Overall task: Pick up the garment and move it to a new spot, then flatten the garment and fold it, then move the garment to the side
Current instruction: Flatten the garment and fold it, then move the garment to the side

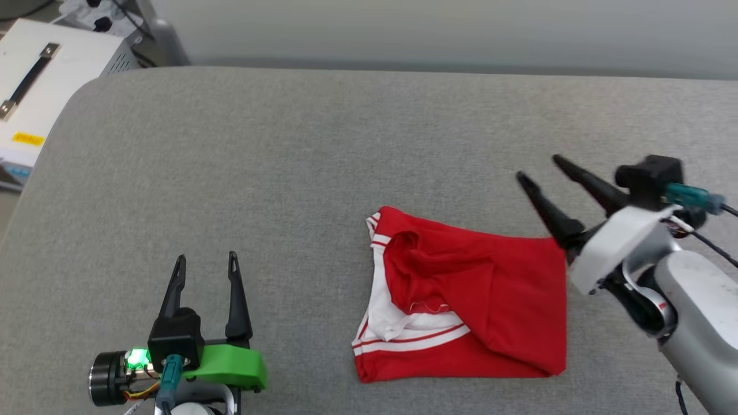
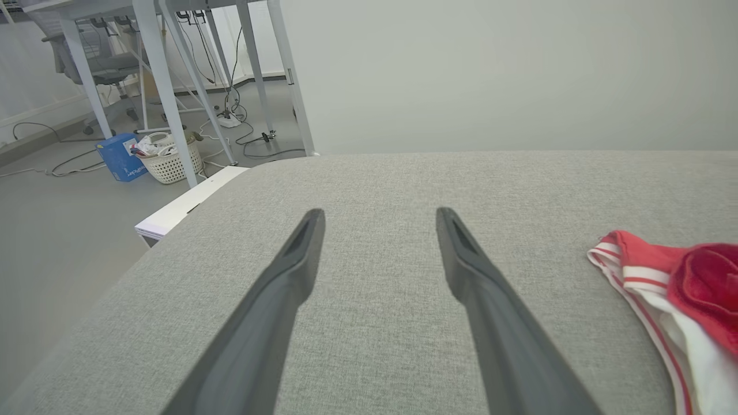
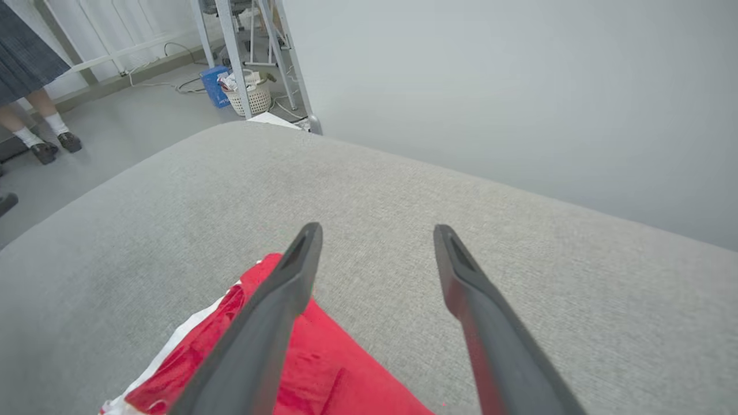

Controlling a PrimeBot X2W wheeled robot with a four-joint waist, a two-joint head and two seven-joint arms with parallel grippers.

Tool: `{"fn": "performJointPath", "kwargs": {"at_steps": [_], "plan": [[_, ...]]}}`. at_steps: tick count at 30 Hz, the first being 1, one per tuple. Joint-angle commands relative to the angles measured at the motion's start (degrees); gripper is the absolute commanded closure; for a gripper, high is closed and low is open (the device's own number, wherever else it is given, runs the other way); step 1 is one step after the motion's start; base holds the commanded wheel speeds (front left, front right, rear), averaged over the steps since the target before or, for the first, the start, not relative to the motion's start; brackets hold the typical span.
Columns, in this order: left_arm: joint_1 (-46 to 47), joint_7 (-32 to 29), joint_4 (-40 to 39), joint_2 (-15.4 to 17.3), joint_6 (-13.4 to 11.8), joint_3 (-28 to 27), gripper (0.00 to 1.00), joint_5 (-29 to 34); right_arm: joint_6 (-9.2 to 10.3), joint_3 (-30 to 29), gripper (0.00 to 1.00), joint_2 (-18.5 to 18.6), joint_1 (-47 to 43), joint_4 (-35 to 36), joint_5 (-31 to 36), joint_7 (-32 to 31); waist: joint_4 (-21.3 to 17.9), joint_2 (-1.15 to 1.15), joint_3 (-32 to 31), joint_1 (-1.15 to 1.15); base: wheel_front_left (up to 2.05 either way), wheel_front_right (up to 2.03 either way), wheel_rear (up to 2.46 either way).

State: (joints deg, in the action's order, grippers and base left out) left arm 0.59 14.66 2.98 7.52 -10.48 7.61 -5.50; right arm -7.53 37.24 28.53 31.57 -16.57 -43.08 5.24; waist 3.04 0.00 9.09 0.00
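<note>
1. You find the garment [image 1: 461,294] lying folded into a rough rectangle on the grey padded surface [image 1: 288,144], right of centre in your head view and toward the near edge; it is mostly red, with a white sleeve and red-white striped trim along its left side; the folds hide any lettering.
2. Your right gripper [image 1: 538,166] has its fingers spread apart with nothing between them; it sits at the garment's far right corner, fingers slanting up and to the left in the head view; in the right wrist view the same gripper [image 3: 377,227] has its left finger crossing over the red cloth [image 3: 323,369], and you cannot tell whether that finger touches the fabric.
3. Your left gripper [image 1: 207,256] is also spread wide and empty; it rests at the lower left of the head view, well apart from the garment, fingers pointing toward the far edge; in the left wrist view its fingers [image 2: 380,212] frame bare grey surface, with the garment's striped edge [image 2: 680,288] at the right margin.
4. Beyond the surface's far left corner you see a white case [image 1: 75,52] with a black handle; on the floor in the left wrist view stand a white basket [image 2: 170,161] and a blue box [image 2: 118,155] beside desk legs; a person's legs [image 3: 34,115] in white socks and dark shoes show at the upper left of the right wrist view.
</note>
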Motion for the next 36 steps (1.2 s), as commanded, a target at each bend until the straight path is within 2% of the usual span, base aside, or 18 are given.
{"fn": "performJointPath", "kwargs": {"at_steps": [1,4,8,13,16,23,27,36], "plan": [[-1.03,0.34,-0.02,0.18,0.25,-0.34,0.0,0.42,0.04,-2.03,0.0,-0.55,-2.0,-0.55,2.06,2.29,-2.41,0.0,-2.4,0.0,0.0,0.0,0.0],[-1.88,0.34,-0.32,0.28,0.56,-0.79,0.0,0.48,0.04,-8.78,0.0,-2.08,-5.33,-1.46,8.02,6.88,-3.57,0.0,-3.67,0.0,0.0,0.0,0.0],[-2.95,0.34,-0.88,0.39,1.23,-1.12,0.0,0.39,0.04,-17.84,0.0,-5.28,-10.57,-0.57,14.08,8.89,-4.63,0.0,-5.01,0.0,0.0,0.0,0.0],[-4.2,0.34,-1.92,0.47,1.91,-1.14,0.0,0.56,0.04,-27.16,0.0,-9.98,-18.18,4.66,20.26,9.6,-4.94,0.0,-6.46,0.0,0.0,0.0,0.0],[-4.83,0.34,-2.44,0.56,2.23,-1.04,0.0,0.68,0.04,-30.5,0.0,-12.69,-22.83,8.26,22.77,9.69,-4.79,0.0,-6.98,0.0,0.0,0.0,0.0],[-5.81,0.34,-2.74,0.44,3.01,-0.63,0.0,0.52,0.04,-34.55,0.0,-18.11,-32.05,13.92,27.04,9.74,-3.76,0.0,-7.75,0.0,0.0,0.0,0.0],[-6.22,0.34,-2.67,0.4,3.15,-0.45,0.0,0.61,0.04,-35.4,0.0,-19.88,-35.16,14.82,28.24,9.69,-3.35,0.0,-7.92,0.0,0.0,0.0,0.0],[-6.64,0.34,-2.19,0.27,3.21,-0.55,0.0,0.48,0.04,-35.81,0.0,-19.89,-35.13,15.73,29.88,9.23,-3.1,0.0,-7.77,0.0,0.0,0.0,0.0]]}}
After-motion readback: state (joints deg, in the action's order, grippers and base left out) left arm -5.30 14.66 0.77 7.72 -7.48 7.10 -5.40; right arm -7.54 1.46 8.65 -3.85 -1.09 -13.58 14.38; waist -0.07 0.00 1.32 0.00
